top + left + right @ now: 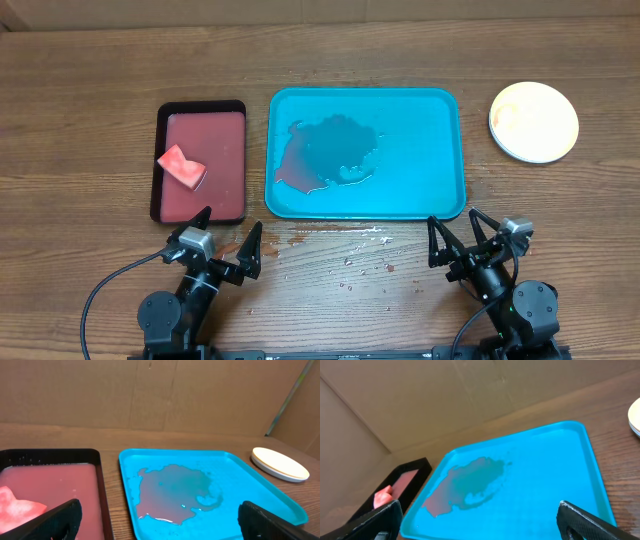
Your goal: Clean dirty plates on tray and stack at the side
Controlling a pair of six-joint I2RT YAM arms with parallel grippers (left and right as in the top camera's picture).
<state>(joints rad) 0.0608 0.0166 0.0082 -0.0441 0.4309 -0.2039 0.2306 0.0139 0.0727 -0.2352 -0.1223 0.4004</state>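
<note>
Plates (534,122) sit in a low stack at the upper right of the overhead view, on the bare table and well apart from everything else. They are round, shallow and smooth like plastic. The top one is white with a pale cream centre, and the ones under it show only as thin edges.

At the left of the frame lies a small rectangular red tray (200,104) with a black rim and rounded corners, holding a film of pinkish liquid. A soft pink-red sponge (182,166), a bent wedge with a pale side, rests in its left half.

Just beside it, in the middle, is the tray (420,120): large, teal-blue, glossy plastic, with rounded corners and a raised rim. No plate is on it. A thin irregular puddle (335,155), grey-clear and tinged red at its lower left edge, spreads over its left half. Small wet droplets (340,240) speckle the dark, grained wooden table (100,60) below the tray's near edge.

The left gripper (232,220), at the lower left, has its black fingers spread wide, holding and touching nothing. The right gripper (452,218), at the lower right, is likewise spread wide and empty. In the wrist views a plain brown cardboard wall (150,390) stands behind the table.
</note>
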